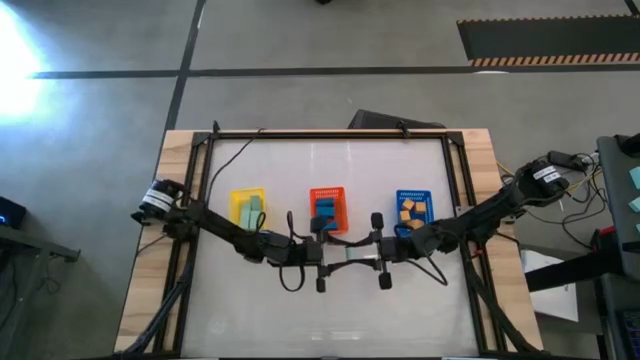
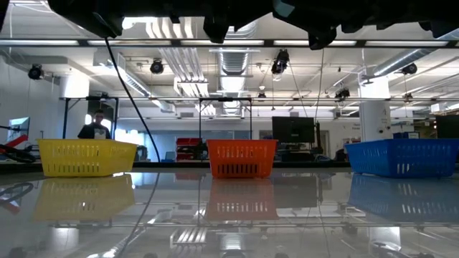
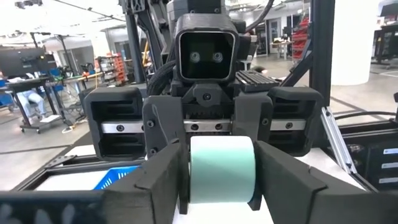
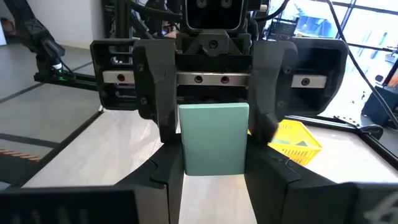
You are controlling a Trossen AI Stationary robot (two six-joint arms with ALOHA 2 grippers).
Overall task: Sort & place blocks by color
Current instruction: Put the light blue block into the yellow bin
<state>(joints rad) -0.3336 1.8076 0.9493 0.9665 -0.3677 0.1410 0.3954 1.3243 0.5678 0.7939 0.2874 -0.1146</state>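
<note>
High view: both arms reach in over the counter (image 1: pixel 300 165) and meet just in front of the orange basket (image 1: pixel 327 191), with the yellow basket (image 1: pixel 247 193) to the left and the blue basket (image 1: pixel 413 194) to the right. Each wrist view shows the opposite gripper head-on, with one teal block (image 3: pixel 222 169) held in the air between the two.

The right gripper (image 3: pixel 221 146) has its fingers closed narrowly on one end of the block. The left gripper (image 4: pixel 213 109) has its fingers set wide on either side of the other end. Whether they already press on the block or stand just shy of it cannot be told.

This looks like a mid-air hand-over, and the main risk is timing. If the right fingers let go before the left ones truly bear on the block, it would likely fall to the counter and could bounce out of easy reach. If both grip while either arm pulls away, the block could twist and end up skewed in the receiving fingers, which would spoil a clean drop. The yellow basket already holds teal pieces and seems the likely target. The left arm must carry the block over that basket's rim, and a weak hold on the block's end could slip on the way.
</note>
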